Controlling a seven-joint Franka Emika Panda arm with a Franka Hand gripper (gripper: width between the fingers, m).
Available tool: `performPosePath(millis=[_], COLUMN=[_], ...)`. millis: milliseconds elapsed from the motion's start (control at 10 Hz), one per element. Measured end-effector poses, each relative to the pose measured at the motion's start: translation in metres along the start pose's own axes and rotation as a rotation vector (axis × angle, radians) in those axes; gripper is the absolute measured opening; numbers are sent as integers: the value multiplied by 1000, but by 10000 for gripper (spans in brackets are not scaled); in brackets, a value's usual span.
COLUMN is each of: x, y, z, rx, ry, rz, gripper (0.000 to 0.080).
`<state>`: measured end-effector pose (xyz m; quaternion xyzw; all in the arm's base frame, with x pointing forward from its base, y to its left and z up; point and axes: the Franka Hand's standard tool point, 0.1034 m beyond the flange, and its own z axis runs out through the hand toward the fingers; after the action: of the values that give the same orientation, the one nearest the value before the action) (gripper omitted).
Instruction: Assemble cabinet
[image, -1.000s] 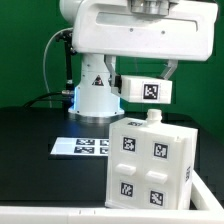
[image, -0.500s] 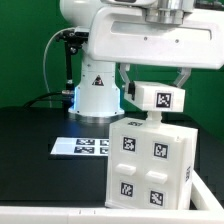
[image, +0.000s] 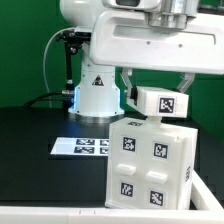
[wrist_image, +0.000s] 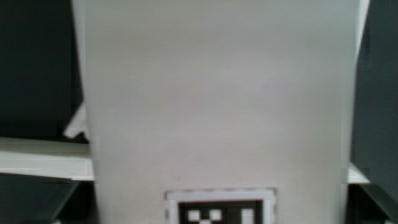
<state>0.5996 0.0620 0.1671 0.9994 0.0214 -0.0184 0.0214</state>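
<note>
The cabinet body (image: 152, 162) is a large white box with several black-and-white tags on its front, standing on the black table at the exterior view's right. A small knob (image: 152, 119) sticks up from its top. My gripper (image: 160, 88) holds a white panel part (image: 164, 101) with one tag just above the box's top, towards its right side. The fingers (image: 187, 82) flank the panel. In the wrist view the white panel (wrist_image: 214, 100) fills the middle of the picture, its tag (wrist_image: 224, 208) at the edge. The fingertips are hidden there.
The marker board (image: 84, 146) lies flat on the table left of the box. The robot's white base (image: 97, 92) stands behind it, with a cable (image: 62, 60) at its left. A white rail (image: 215, 195) borders the table at the right.
The gripper and the panel have moved toward the exterior view's right and slightly down, from above the knob to just above the box's top.
</note>
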Motion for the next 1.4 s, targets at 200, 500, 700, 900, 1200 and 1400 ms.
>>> performPosePath(millis=[200, 500, 700, 900, 1200, 1400], x=[-2, 1, 1, 1, 2, 8], y=[1, 10, 10, 10, 11, 13], z=[6, 11, 11, 11, 11, 11], rx=[-2, 21, 20, 20, 21, 24], ry=[-10, 10, 13, 13, 18, 30], rz=[5, 34, 35, 35, 82, 208], gripper=[556, 556, 556, 556, 556, 556])
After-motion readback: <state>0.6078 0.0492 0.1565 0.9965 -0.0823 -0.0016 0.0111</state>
